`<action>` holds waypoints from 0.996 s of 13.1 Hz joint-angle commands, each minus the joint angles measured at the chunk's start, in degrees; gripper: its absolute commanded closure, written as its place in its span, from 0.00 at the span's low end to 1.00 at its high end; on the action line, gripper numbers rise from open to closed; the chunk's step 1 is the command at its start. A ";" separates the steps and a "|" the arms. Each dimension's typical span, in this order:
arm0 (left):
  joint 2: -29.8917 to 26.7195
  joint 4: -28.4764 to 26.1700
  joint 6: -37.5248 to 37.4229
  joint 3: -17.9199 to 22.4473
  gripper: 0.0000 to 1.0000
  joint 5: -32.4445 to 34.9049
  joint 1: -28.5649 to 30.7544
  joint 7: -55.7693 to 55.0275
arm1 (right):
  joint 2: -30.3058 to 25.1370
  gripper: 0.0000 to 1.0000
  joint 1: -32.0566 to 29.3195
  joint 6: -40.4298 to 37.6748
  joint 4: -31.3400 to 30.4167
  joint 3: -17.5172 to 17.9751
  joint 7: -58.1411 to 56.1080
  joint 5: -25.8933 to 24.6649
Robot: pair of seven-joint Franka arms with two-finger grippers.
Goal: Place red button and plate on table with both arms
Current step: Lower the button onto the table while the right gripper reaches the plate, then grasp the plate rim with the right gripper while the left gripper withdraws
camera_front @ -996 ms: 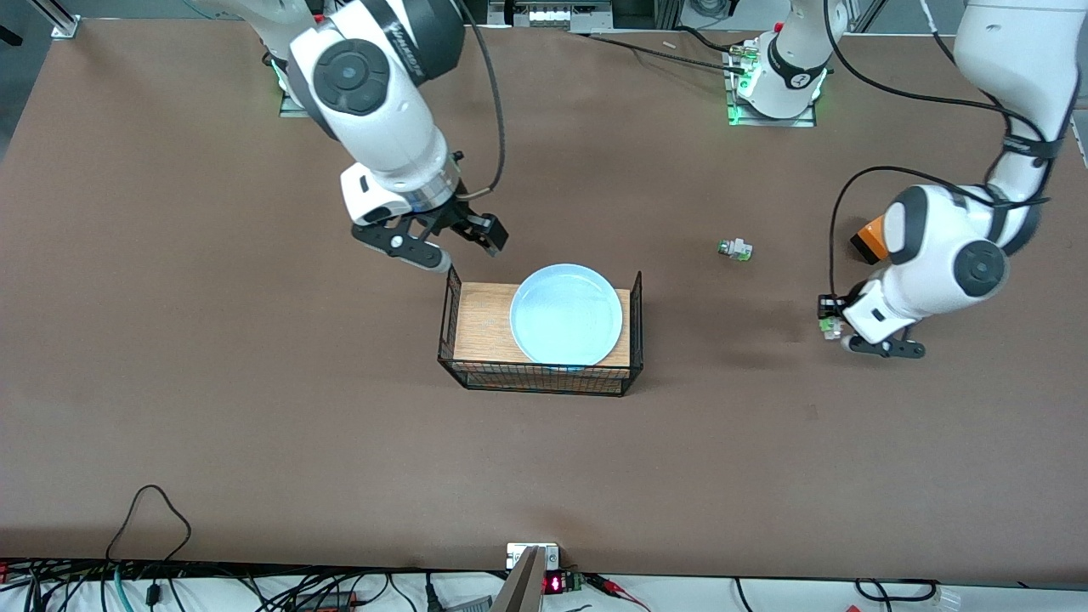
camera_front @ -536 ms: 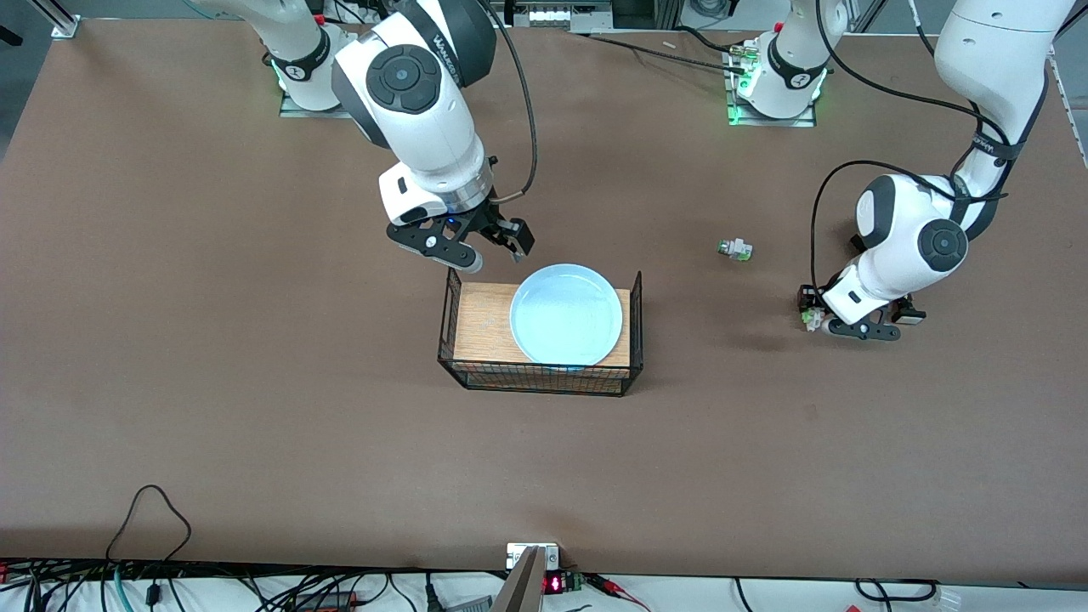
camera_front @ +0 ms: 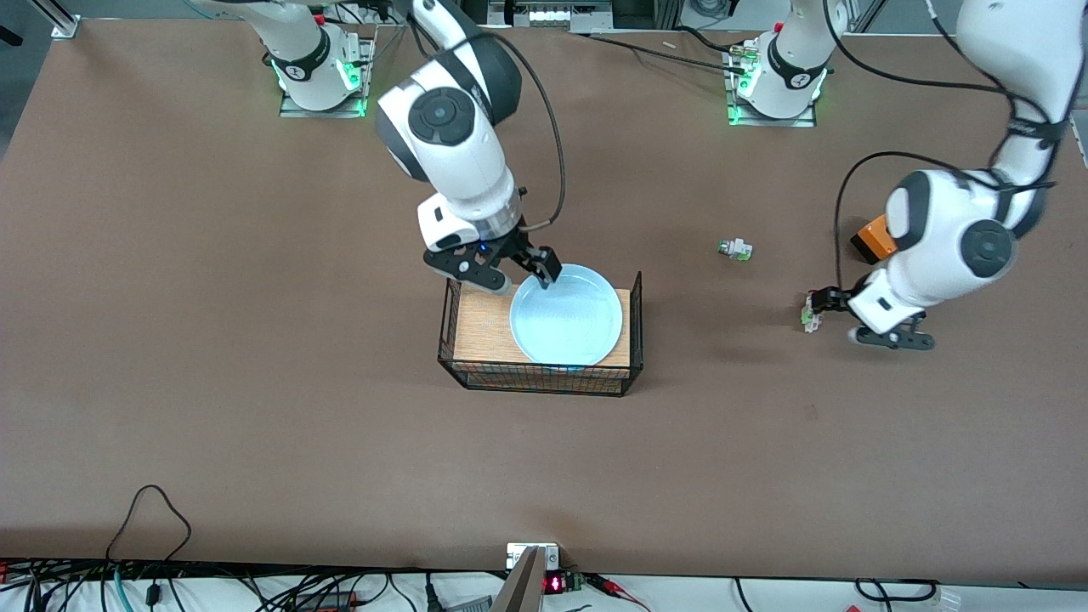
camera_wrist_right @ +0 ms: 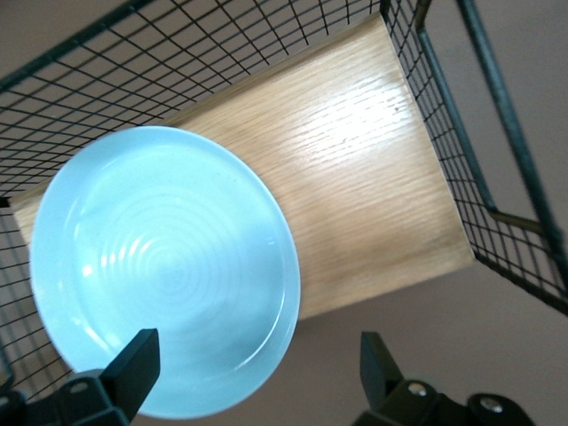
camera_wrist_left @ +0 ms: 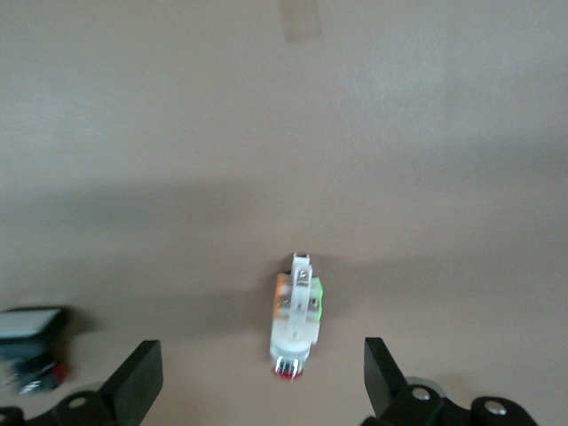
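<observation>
Brown matte worktop (camera_front: 255, 382) fills nearly everything I can see, with a small black wire rack (camera_front: 541, 330) near its middle carrying the plate (camera_front: 566, 325) on a wood top. I read that pale blue plate as glossy, stiff and breakable, likely slippery at the lip, so I'd take it by the rim where the right gripper (camera_front: 508, 275) hangs now, fingers apart over the edge nearest the robot bases. The red button (camera_front: 809, 315) lies on the worktop toward the left arm's end; in the left wrist view it (camera_wrist_left: 296, 316) rests between the spread fingers of the left gripper (camera_wrist_left: 257, 382), untouched by either. It looks light, hard and apt to skid or roll, best pinched across its whitish body. The front view half hides it under the left gripper (camera_front: 858, 319). A second small switch (camera_front: 734, 249) sits apart, and a dark object (camera_wrist_left: 31, 348) at the wrist picture's edge is cut off; I can't identify it.
</observation>
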 commanded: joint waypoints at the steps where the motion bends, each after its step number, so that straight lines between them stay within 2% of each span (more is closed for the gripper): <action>1: 0.35 12.83 -14.57 -0.24 0.00 -1.07 0.05 0.75 | 2.79 0.00 0.72 0.73 1.63 -0.55 1.03 -2.68; 3: 0.44 20.58 -22.15 -0.24 0.00 -1.07 -0.39 0.40 | 3.84 0.00 0.72 1.34 1.63 -0.55 0.85 -5.66; 5: 0.44 27.00 -27.26 -0.24 0.00 -1.07 -0.22 0.49 | 4.73 0.03 0.72 1.61 1.63 -0.55 0.85 -6.55; 7: -0.08 31.14 -29.38 -0.50 0.00 -1.15 -0.13 0.14 | 4.91 0.14 0.72 1.78 1.63 -0.55 1.29 -6.46; 9: -0.17 35.27 -34.02 -0.94 0.00 -1.15 -0.39 -5.19 | 4.91 0.27 0.72 1.87 1.63 -0.55 1.38 -6.11; 11: -1.75 35.91 -37.81 -1.81 0.00 -1.07 -0.48 -10.57 | 4.91 0.37 0.72 1.87 1.63 -0.55 1.99 -5.85; 13: -1.84 35.90 -37.74 -2.26 0.00 -0.63 -0.39 -11.03 | 4.99 0.46 0.72 1.87 1.63 -0.55 5.41 -5.76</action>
